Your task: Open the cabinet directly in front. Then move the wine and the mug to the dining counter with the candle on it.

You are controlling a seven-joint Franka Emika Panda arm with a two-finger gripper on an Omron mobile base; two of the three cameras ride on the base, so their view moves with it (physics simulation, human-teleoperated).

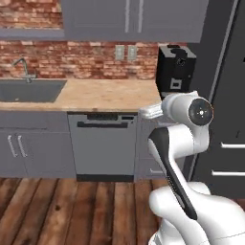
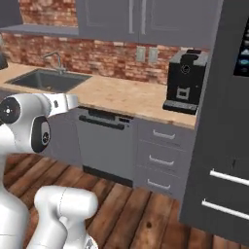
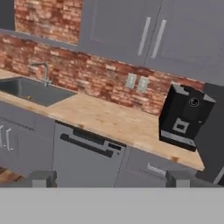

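Cabinet: up on the wall above the counter, grey, two panelled doors, both shut flat; it also shows at the top of the left base view and right base view.
Handles: two long silver bars standing upright side by side where the doors meet, near each other but apart.
Gripper: low in the hand view, the two dark finger tips spread wide with nothing between them; jaws released, well short of the cabinet.
Arm: white, folded close to its base, its upper joint level with the counter edge.
Counter: tan wood-look top running under the cabinet, mostly bare, brick behind it.
Coffee machine: black box standing upright at the right end of the counter, below the right door and just beside a tall dark unit.
Outlets: two pale plates on the brick, under the cabinet, left of the machine.
Sink: sunk in the counter far left, silver tap behind it.
Dishwasher: grey front under the counter, dark bar handle across its top.
Drawers: grey stack right of the dishwasher, short silver handles.
Floor: dark wood planks.
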